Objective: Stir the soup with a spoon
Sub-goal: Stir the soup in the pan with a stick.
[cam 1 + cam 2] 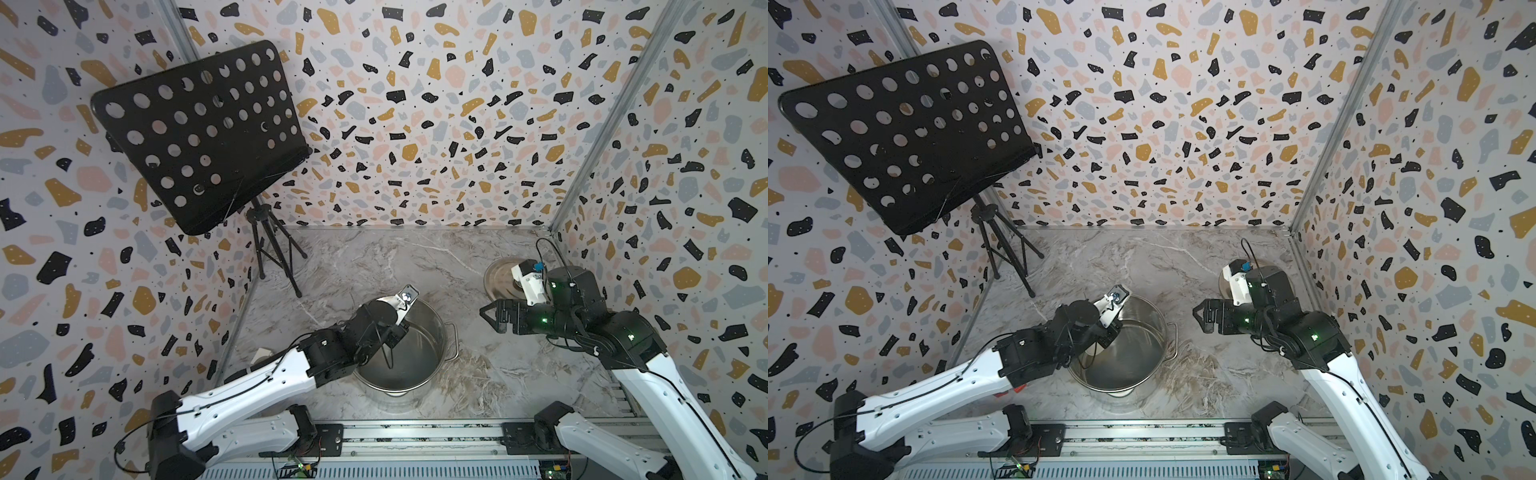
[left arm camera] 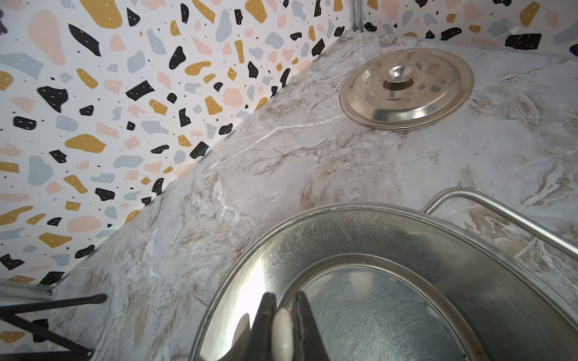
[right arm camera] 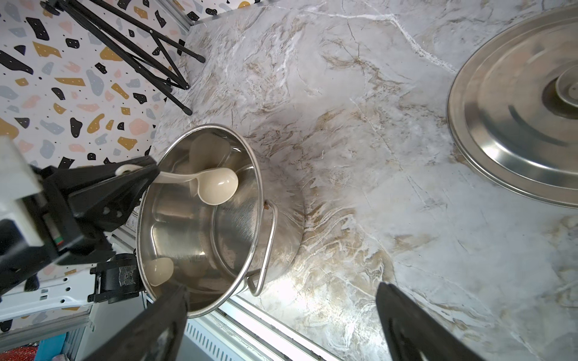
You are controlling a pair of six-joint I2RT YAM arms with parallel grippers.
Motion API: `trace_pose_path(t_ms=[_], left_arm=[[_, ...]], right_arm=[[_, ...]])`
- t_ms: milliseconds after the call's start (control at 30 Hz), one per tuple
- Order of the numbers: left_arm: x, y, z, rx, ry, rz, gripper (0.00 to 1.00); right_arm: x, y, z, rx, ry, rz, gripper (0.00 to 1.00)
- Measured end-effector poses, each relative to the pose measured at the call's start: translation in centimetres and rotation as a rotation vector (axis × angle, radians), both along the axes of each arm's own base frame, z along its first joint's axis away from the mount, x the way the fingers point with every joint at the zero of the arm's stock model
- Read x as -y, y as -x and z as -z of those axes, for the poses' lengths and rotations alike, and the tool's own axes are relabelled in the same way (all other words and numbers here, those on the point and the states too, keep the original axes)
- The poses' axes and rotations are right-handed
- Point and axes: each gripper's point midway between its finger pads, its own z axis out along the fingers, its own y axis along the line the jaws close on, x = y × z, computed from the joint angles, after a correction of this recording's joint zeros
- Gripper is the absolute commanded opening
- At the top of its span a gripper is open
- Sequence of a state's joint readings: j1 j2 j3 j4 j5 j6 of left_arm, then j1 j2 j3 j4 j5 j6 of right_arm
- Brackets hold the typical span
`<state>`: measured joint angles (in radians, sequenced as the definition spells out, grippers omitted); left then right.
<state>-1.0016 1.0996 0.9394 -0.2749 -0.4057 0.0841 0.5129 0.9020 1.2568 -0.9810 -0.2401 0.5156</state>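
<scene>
No text, brand, number or sign can be read in any view. A small red and green mark [image 3: 58,241] on the body of the left gripper [image 3: 142,171] is too blurred to tell whether it carries lettering. The circuit boards [image 1: 300,468] by the near rail [image 1: 415,434] are too small for any print on them to be made out.
</scene>
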Motion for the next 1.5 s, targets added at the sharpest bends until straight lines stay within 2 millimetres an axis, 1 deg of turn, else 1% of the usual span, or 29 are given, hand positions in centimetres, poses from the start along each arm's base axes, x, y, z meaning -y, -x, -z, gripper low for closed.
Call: trace_pose_path(t_ms=[100,200,300,400,467,533,633,700,767,800,867,1000,1100,1200,1333,1433,1500], left_arm=[[2.5,-0.8,0.1,-0.016,0.02,0.047,0.0],[5.1,-1.1,-0.3,-0.028,0.061,0.105,0.0],[7.2,-1.1,-0.7,-0.043,0.099,0.165,0.0],[9.0,-0.5,-0.9,-0.062,0.128,0.231,0.0],[9.9,0.4,-0.8,-0.08,0.135,0.278,0.0],[10.8,1.7,-0.6,-0.1,0.14,0.334,0.0],[12.0,4.4,-0.5,-0.133,0.144,0.427,0.0],[12.2,6.4,-0.4,-0.155,0.146,0.486,0.0],[11.6,8.2,-0.3,-0.181,0.147,0.528,0.0],[10.9,9.3,-0.2,-0.201,0.149,0.553,0.0],[9.5,10.6,-0.3,-0.221,0.152,0.573,0.0],[6.0,12.2,-0.1,-0.239,0.149,0.565,0.0],[3.5,12.5,0.6,-0.256,0.13,0.52,0.0],[1.0,11.4,0.9,-0.244,0.125,0.434,0.0],[-2.4,8.7,0.1,-0.195,0.145,0.261,0.0],[-4.1,6.6,-0.2,-0.174,0.157,0.147,0.0],[-4.8,5.3,0.1,-0.175,0.157,0.089,0.0]], right_arm=[[0.1,0.0,-0.1,0.005,0.003,0.003,0.98],[0.4,0.3,-0.1,0.009,0.008,0.007,0.98],[0.8,0.7,-0.2,0.015,0.011,0.013,0.98],[1.1,1.1,-0.2,0.015,0.016,0.018,0.98],[1.3,1.2,-0.2,0.015,0.017,0.02,0.98],[1.3,1.3,-0.1,0.014,0.019,0.021,0.98],[1.4,1.4,-0.1,0.013,0.021,0.022,0.98],[1.4,1.3,-0.1,0.014,0.023,0.024,0.98],[1.5,1.3,-0.1,0.015,0.023,0.025,0.98],[1.5,1.3,-0.1,0.015,0.025,0.027,0.98],[1.5,1.3,-0.1,0.015,0.027,0.029,0.98],[1.5,1.2,0.4,0.005,0.034,0.029,0.98],[1.5,1.1,0.7,-0.005,0.04,0.029,0.98],[1.4,1.0,0.9,-0.013,0.045,0.029,0.98],[1.2,0.7,1.2,-0.026,0.051,0.027,0.97],[1.0,0.6,1.4,-0.036,0.052,0.022,0.97],[0.9,0.5,1.5,-0.042,0.051,0.019,0.98]])
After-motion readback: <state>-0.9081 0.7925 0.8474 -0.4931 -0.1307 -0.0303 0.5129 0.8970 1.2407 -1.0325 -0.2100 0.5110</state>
